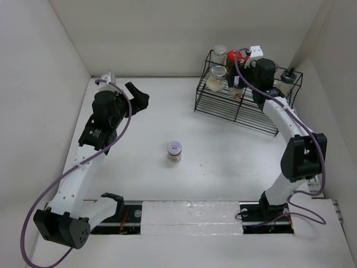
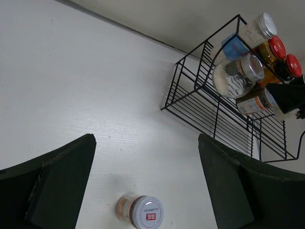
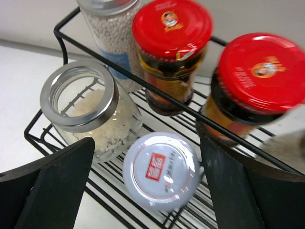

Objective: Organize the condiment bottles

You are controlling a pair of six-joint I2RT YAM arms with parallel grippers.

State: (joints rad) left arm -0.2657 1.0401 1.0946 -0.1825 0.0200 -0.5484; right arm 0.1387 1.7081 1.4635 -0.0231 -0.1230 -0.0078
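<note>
Jars clustered in rack, far right of table: white-lid jar, silver-rim jar just beside, blue-label jar and two red-cap jars behind. Lone jar upright mid-table, well apart from rack. Right gripper over rack, fingers spread wide either side of white-lid jar, gripping nothing. Left gripper above table at left, fingers apart, empty

lone jar standing on the bench ahead of the left fingers, in line with their gap | rack sitting farther out, toward their right | front jar standing in the rack between the right fingers | other jars crowding just behind it
</note>
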